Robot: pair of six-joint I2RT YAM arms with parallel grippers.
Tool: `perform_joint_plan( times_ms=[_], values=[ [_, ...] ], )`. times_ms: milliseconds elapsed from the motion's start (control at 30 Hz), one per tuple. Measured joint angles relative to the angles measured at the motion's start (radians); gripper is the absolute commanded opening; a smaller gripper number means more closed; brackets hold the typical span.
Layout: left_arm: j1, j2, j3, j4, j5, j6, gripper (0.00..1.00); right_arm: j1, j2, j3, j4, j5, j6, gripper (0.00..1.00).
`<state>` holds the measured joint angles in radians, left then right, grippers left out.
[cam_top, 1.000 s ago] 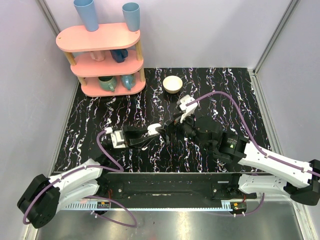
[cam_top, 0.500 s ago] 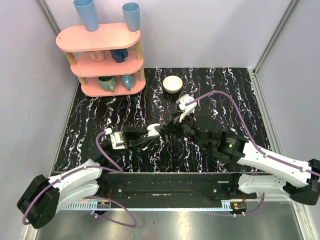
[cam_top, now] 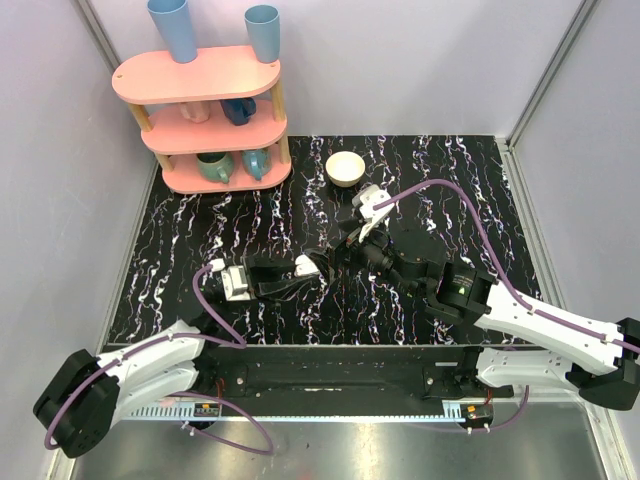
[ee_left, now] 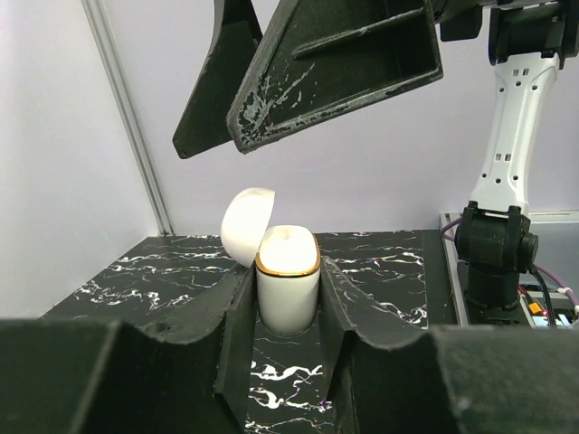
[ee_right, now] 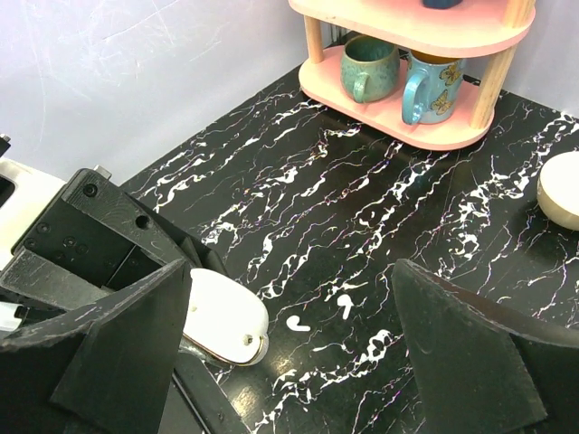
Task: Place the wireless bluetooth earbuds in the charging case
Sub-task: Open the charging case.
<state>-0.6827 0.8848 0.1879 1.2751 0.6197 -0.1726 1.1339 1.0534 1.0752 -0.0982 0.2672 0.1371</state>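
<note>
The black, white-veined counter (cam_top: 460,180) fills the floor of the enclosure. At its far left corner stands a pink three-tier shelf (cam_top: 200,85), with two blue cups (cam_top: 172,28) upright on its top tier. Mugs sit on the tiers below, among them a green one (ee_right: 369,65) and a blue one (ee_right: 432,83) side by side on the lowest.

The two arms reach in from the near edge and meet around the middle of the counter. The left pincer (ee_left: 288,307) is closed on the charging case (ee_left: 288,285), one finger against each side. The case stands upright in that grip with its lid (ee_left: 246,226) hinged open and a gold rim showing around the mouth.

The right pincer (ee_right: 289,362) hangs just above, its fingers spread wide and holding nothing.

A small cream bowl (cam_top: 346,168) rests well behind them, near the shelf.

The two wireless bluetooth earbuds (ee_right: 295,321) lie on the bare counter just beside the case, a little apart from each other and outside it. In the right wrist view they sit between the open fingers.
</note>
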Motion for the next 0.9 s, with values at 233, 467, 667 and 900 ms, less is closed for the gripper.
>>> perform_joint_plan(
  times_ms=[233, 467, 667, 900],
  values=[
    [0.000, -0.008, -0.004, 0.000, -0.032, 0.006, 0.00, 0.000, -0.002, 0.000, 0.005, 0.001, -0.010, 1.00],
    [0.000, -0.026, -0.014, 0.002, -0.066, 0.022, 0.00, 0.000, -0.015, 0.000, 0.004, 0.002, -0.008, 1.00],
    [0.000, -0.035, -0.016, 0.003, -0.084, 0.030, 0.00, 0.000, -0.035, 0.000, 0.004, 0.000, -0.008, 0.98],
    [0.000, -0.075, -0.034, 0.003, -0.134, 0.063, 0.00, -0.007, -0.044, -0.012, 0.005, 0.113, 0.033, 0.98]
  ],
)
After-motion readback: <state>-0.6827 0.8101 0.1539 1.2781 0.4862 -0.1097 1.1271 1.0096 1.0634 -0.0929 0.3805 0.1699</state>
